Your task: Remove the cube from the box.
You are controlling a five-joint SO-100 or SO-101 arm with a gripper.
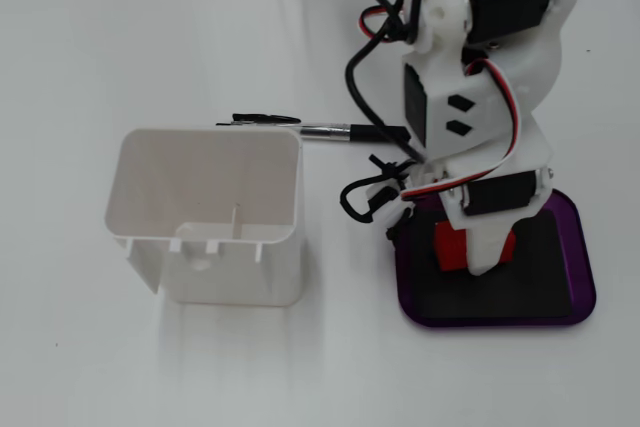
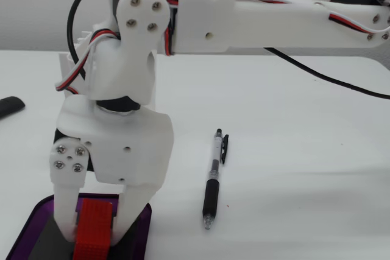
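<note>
Nearest the lens in a fixed view: red cube (image 2: 93,229), ribbed, standing between the two white fingers (image 2: 64,211) of the gripper (image 2: 94,231), which press against its sides. Clamped on the cube, then, with the cube low inside the box (image 2: 141,229) and over the black floor; cannot tell whether it touches that floor. Seen from above in the other fixed view, same cube (image 1: 449,245) showing red on either side of the white gripper (image 1: 476,252), over the middle of the box (image 1: 578,247), whose glossy purple rim frames the dark floor.

Plain white tabletop (image 1: 100,37) all round, smooth and bright, with a pale wall behind it in the low view. No readable writing or brand on anything.

Left of the box in the view from above, well apart from it: tall white open-topped container (image 1: 205,212), nothing visible inside. Beyond the box, between it and the container's far edge: black and silver pen (image 1: 350,131), lying flat; in the low view the same pen (image 2: 213,178) lies right of the box. Black cable (image 1: 365,57) looping beside the arm (image 1: 490,77).
</note>
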